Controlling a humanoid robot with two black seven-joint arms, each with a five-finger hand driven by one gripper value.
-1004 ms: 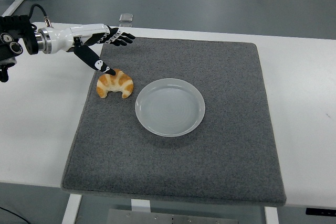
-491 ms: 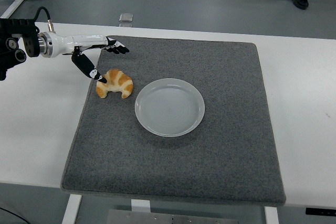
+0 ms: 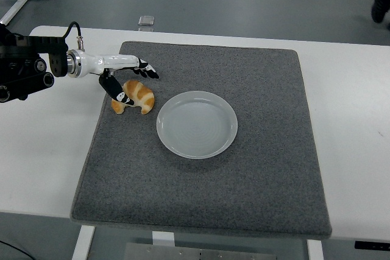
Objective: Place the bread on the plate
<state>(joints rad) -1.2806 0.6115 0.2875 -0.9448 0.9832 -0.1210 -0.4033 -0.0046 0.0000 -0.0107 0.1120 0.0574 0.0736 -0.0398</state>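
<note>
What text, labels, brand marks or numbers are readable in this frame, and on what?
None readable.
Croissant, plate, grey mat: no print or marking.
Left robot hand, over the croissant: white patches on its black fingers, no legible characters.
Small clear object on the floor beyond the table: too small to tell whether it carries text.

a grey felt mat (image 3: 244, 181) covers the white table (image 3: 347, 150), a shoe (image 3: 381, 1) beyond.
</note>
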